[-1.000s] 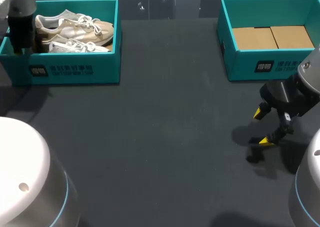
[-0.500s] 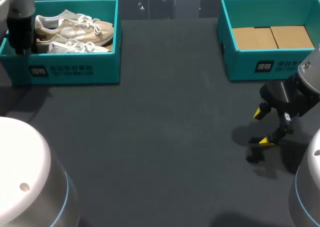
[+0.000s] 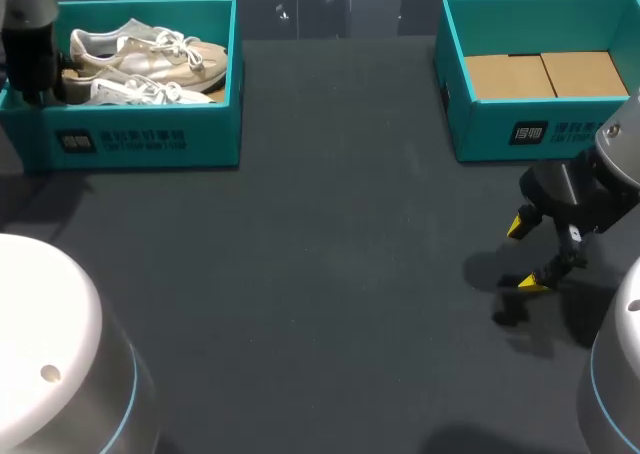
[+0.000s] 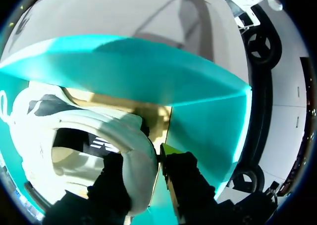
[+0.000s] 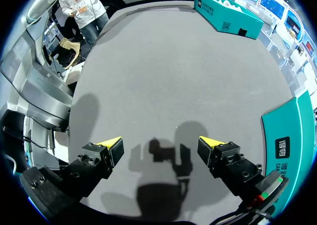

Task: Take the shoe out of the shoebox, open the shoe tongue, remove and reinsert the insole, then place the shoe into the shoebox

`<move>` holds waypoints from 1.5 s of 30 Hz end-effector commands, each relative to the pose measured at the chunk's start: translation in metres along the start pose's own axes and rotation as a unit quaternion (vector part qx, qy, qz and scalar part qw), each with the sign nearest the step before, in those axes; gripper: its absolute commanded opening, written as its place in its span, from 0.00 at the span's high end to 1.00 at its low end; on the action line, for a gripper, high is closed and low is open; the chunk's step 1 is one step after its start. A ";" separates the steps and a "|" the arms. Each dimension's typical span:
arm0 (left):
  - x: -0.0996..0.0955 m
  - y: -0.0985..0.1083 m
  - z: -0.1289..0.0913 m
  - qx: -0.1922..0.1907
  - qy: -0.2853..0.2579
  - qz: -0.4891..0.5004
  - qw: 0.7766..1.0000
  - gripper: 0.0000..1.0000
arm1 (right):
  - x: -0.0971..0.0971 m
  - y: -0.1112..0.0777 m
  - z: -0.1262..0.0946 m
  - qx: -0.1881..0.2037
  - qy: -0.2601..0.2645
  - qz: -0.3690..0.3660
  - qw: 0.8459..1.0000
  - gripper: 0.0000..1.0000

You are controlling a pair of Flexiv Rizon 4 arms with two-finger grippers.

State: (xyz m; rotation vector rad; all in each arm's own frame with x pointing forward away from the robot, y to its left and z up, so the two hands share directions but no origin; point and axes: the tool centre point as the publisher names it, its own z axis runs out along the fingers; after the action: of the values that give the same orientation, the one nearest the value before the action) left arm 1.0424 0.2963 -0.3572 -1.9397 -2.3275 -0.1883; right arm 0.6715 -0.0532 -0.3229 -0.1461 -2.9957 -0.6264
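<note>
- Left gripper (image 4: pixel 143 160): down inside the left shoebox (image 3: pixel 150 139) at its left end. One finger is in the heel opening of a shoe (image 4: pixel 84 131), the other outside, between heel and box wall. Both press the heel rim, so I judge it clamped on the shoe.
- Shoe: lies in the left shoebox beside a second shoe (image 3: pixel 150 54). From the head view I cannot tell which of the pair I hold.
- Long axis: runs across the box, heels at my left gripper, toes toward the box's right wall. The grip is at one end, so I expect the toe to hang down when lifted.
- Table (image 3: pixel 330 274): dark surface between the two boxes, where I judge the shoe should be set down for the tongue and insole work.
- Right shoebox (image 3: pixel 540 134): far right of the table, brown cardboard sheets (image 3: pixel 545 74) on its floor, no shoe in it.
- Right gripper (image 3: pixel 528 252): fingers spread wide, nothing between them, well above the table in front of the right shoebox. It is well apart from the shoe, so my left arm is the nearer one.
</note>
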 end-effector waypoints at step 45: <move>0.022 0.022 -0.108 -0.006 -0.058 0.014 0.998 1.00 | 0.001 0.000 0.000 0.000 -0.001 0.000 1.000 0.00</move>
State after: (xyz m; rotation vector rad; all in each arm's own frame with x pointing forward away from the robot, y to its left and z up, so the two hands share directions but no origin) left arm 1.0598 0.3018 -0.2603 -2.0427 -2.3771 -0.1024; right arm 0.6715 -0.0532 -0.3229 -0.1461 -2.9957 -0.6264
